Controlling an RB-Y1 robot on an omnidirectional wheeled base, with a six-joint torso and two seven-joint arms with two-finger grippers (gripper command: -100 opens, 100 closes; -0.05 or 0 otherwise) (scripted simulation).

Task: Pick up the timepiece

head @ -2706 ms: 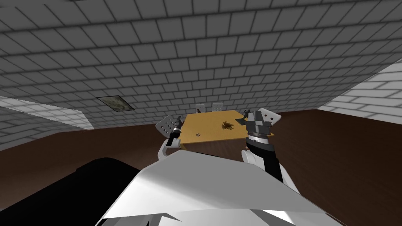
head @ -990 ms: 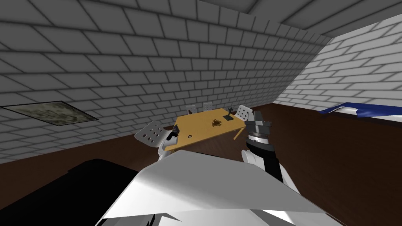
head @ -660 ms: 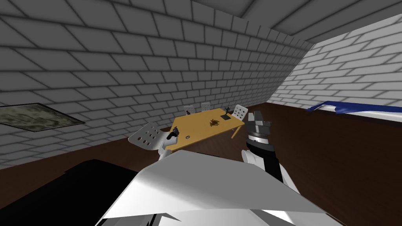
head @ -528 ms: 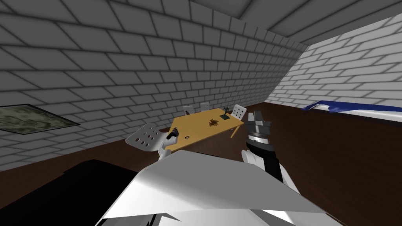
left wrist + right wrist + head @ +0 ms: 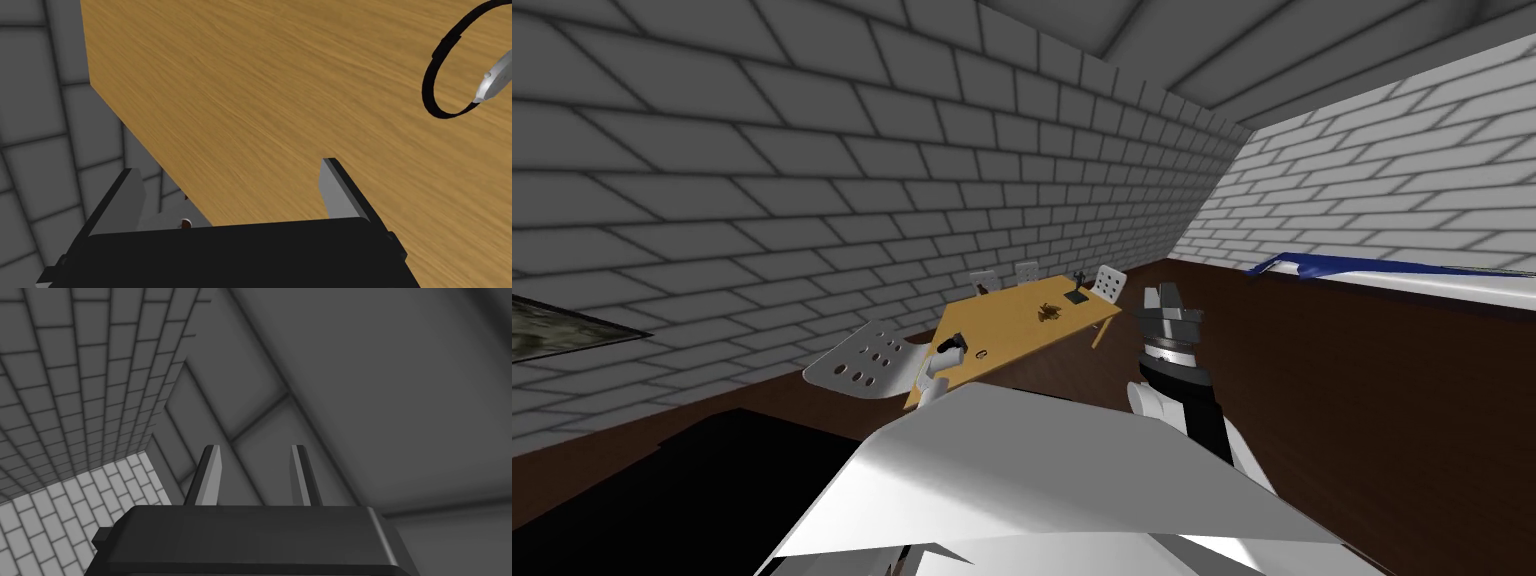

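The timepiece is a wristwatch [image 5: 494,81] with a black strap and a silver case, lying on the wooden table [image 5: 260,100]. In the left wrist view it lies ahead of my left gripper [image 5: 232,192] and off to one side, well apart from the fingers. That gripper is open with nothing between its fingers and hangs over the table's near corner. The head view shows the watch [image 5: 982,353] just right of the left gripper [image 5: 952,346]. My right gripper [image 5: 1168,298] is raised beside the table, its fingers [image 5: 207,475] apart and holding nothing.
A white perforated chair [image 5: 857,365] stands left of the table [image 5: 1032,330], with more chairs [image 5: 1109,283] at its far end. A dark brown object [image 5: 1049,313] and a small dark stand [image 5: 1078,291] sit further along it. A blue cloth [image 5: 1362,265] lies right.
The whole head view has swung, so I have turned. The left gripper stays over the near corner by the watch; the right arm keeps its raised pose.
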